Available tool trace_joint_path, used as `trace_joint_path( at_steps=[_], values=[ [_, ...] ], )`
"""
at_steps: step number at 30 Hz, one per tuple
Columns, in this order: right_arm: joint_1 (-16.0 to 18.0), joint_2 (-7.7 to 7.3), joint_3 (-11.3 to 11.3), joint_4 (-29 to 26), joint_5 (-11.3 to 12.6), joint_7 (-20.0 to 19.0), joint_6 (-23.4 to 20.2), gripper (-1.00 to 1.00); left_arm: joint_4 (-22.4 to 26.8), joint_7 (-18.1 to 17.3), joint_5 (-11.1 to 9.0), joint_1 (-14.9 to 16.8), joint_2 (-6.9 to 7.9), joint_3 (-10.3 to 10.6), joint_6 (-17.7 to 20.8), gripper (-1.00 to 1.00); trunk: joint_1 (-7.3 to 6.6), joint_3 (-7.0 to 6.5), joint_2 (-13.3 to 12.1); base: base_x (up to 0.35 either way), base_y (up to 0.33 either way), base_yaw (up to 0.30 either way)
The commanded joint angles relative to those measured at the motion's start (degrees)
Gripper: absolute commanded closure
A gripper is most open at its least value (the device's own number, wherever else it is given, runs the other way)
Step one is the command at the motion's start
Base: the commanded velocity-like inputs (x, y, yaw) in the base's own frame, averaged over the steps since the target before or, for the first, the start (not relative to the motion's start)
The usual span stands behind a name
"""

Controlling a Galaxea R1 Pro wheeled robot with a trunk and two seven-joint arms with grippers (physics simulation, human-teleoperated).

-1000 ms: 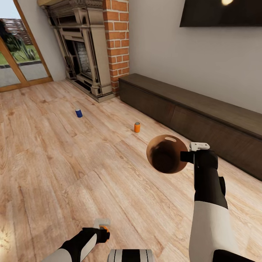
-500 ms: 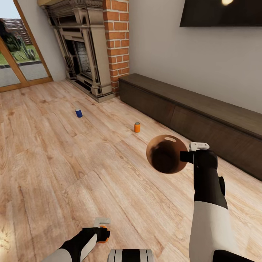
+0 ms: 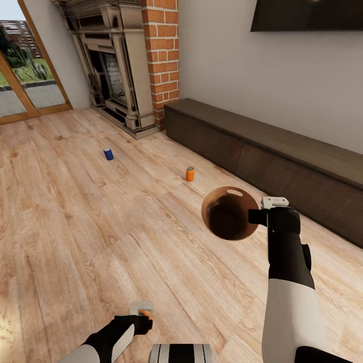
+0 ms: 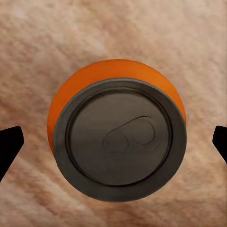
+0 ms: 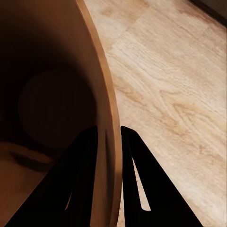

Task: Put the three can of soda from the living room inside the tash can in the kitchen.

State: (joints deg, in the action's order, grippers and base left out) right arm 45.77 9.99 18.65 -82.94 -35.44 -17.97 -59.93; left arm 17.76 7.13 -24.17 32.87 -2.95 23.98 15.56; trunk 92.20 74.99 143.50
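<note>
My right gripper (image 3: 260, 216) is shut on the rim of the trash can (image 3: 229, 213), holding it above the floor with its brown inside facing the head camera. In the right wrist view the two fingers (image 5: 90, 156) pinch the trash can wall (image 5: 56, 94). The left gripper (image 3: 142, 313) hangs low over an orange soda can (image 3: 145, 314). Seen from the left wrist, this orange can (image 4: 118, 142) stands upright on the floor, and the gripper (image 4: 116, 144) is open with both fingertips (image 4: 9, 146) clear of it. Farther off stand a second orange can (image 3: 190, 174) and a blue can (image 3: 108, 154).
A long low dark wooden bench (image 3: 282, 151) runs along the right wall under the TV (image 3: 307, 15). The brick fireplace (image 3: 126, 65) is at the back, and a glass door (image 3: 25, 70) at the far left. Wooden floor (image 3: 75, 227) lies between me and the cans.
The whole head view has shifted slightly, so the camera moved. Less of the orange can shows under the left gripper. The right gripper still holds the trash can.
</note>
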Motion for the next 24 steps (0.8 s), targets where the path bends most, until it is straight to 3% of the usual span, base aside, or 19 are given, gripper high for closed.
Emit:
trace_joint_path(
  at_steps=[1, 24],
  values=[
    [0.02, 0.01, -0.01, -0.02, 0.72, -0.31, -0.07, 1.0, 0.0, 0.01, 0.0, 0.0, -0.01, 0.02, 0.0, -1.0, -0.01, -0.01, 0.0, 0.0, 0.0, 0.0],
    [-0.05, 0.01, -0.07, 0.04, 0.64, -0.31, -0.07, 1.0, 0.08, -0.01, -0.27, 0.07, 0.04, 0.09, 0.09, -1.0, 0.15, 1.32, 0.08, 0.0, 0.0, 0.0]
  ],
)
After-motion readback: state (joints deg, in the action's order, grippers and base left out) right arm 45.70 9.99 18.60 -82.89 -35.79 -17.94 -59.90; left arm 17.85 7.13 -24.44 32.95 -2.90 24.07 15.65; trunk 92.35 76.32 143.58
